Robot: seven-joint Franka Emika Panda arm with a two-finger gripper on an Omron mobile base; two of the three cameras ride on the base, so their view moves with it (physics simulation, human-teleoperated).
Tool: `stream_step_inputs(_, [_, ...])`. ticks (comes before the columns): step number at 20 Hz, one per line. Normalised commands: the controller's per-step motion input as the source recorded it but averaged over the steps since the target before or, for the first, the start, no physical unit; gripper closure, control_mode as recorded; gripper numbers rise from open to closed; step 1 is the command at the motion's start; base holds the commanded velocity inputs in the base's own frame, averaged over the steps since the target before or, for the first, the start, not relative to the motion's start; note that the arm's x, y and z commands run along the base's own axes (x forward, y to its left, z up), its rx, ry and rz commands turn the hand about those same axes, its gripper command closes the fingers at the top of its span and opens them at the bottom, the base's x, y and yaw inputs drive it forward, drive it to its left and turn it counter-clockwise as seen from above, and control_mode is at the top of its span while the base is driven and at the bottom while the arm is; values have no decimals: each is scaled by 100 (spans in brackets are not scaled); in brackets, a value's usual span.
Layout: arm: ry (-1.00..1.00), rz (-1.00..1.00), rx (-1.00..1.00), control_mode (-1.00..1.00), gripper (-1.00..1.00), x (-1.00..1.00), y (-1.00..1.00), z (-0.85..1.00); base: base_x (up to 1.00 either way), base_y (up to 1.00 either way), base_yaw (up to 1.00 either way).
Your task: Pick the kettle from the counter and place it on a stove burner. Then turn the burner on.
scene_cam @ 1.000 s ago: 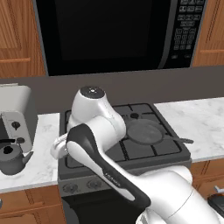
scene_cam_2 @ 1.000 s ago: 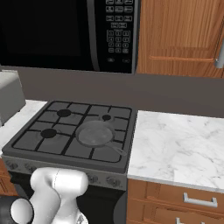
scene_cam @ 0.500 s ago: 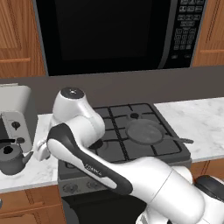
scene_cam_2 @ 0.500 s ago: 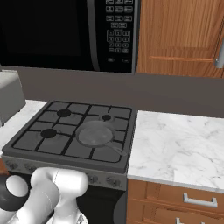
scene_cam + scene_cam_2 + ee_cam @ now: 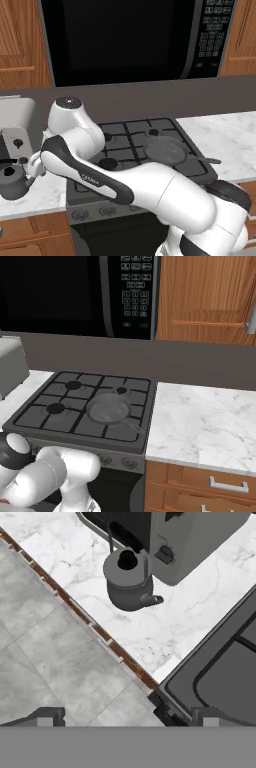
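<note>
- Left base view: the kettle (image 5: 12, 181) sits on the counter (image 5: 35, 196) left of the stove, just in front of a grey toaster (image 5: 15, 145). The arm bends low toward it and hides its own hand, so the tool's state cannot be read here. The pan (image 5: 166, 150) occupies the right-hand grates, while the stove burner (image 5: 107, 163) at front left lies bare.
- Right base view: this side shows more clearly the pan's handle pointing toward the front and the bare burners on the left of the stove (image 5: 82, 408). Kettle and hand fall outside it.
- Hand view: the gripper (image 5: 124, 718) hovers over the counter's edge, well apart from the kettle, holding nothing; its tips (image 5: 46, 717) stand wide apart. Only here do the kettle's arched handle and spout show clearly, the spout aimed toward the stove.
- Risk, as a judgement: the toaster touches or nearly touches the kettle, so a descending finger could strike it, or nudge the kettle and miss the thin handle.
</note>
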Motion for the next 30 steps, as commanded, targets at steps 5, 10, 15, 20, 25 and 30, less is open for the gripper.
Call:
stream_step_inputs(5, [0, 0, 0, -100, -100, 29, 31, -3, 0, 0, 0])
stream_step_inputs(10, [0, -3, 0, -100, -100, 19, 30, -12, 0, 0, 0])
stream_step_inputs(15, [0, -2, 0, -100, -100, 30, 37, -21, 0, 0, 0])
stream_step_inputs(20, [0, -2, 0, -100, -100, 37, 27, -21, 0, 0, 0])
stream_step_inputs(25, [0, -3, 0, -100, -100, 35, 24, -14, 0, 0, 0])
stream_step_inputs(30, [0, -3, 0, -100, -100, 29, 32, -14, 0, 0, 0])
